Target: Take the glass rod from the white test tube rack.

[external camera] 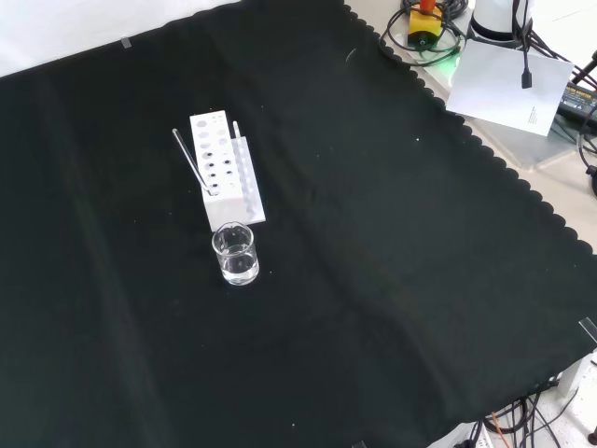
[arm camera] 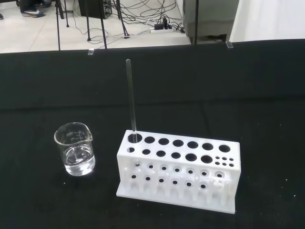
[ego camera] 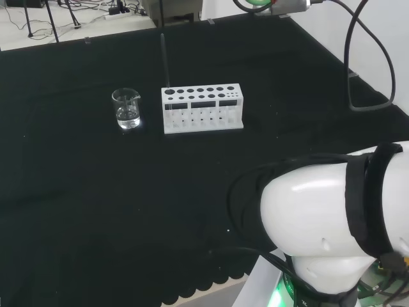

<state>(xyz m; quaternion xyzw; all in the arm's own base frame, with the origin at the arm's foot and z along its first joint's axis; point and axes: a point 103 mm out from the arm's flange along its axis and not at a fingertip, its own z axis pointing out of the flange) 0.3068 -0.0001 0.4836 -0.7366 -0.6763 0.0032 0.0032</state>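
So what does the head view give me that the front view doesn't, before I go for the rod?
Head view alone: the arm's own white link at lower right, and the rack's open front face with its rows of holes. Front view alone: the rack from above. Both: the glass rod standing in an end hole of the white test tube rack, nearest the glass beaker holding clear liquid.

Rod (ego camera: 163, 61) in rack (ego camera: 203, 109) — beaker (ego camera: 126, 109) left, head view.

Glossy white arm link (ego camera: 319, 220), black cable straps.
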